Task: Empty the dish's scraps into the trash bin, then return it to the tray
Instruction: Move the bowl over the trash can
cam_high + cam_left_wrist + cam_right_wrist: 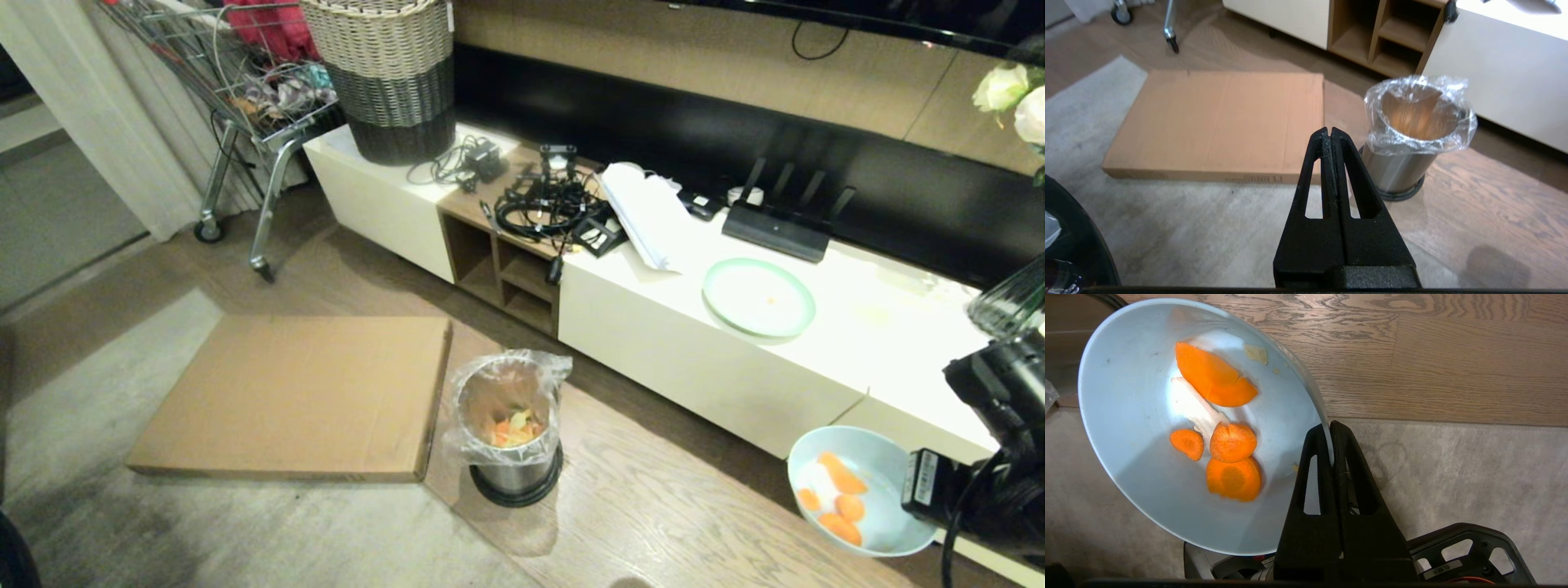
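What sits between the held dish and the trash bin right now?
Only bare wood floor, per the head view. The dish, scraps inside, hangs from the right end effector, right of the trash bin.

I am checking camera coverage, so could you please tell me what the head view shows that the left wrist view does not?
Only the head view shows the dish with its scraps, held at its rim by the right hand, plus the mint-green plate on the white cabinet, the woven basket and the scraps already in the bin. Only the left wrist view shows the left hand, shut and empty. Both show the trash bin and the flat cardboard box on the floor.
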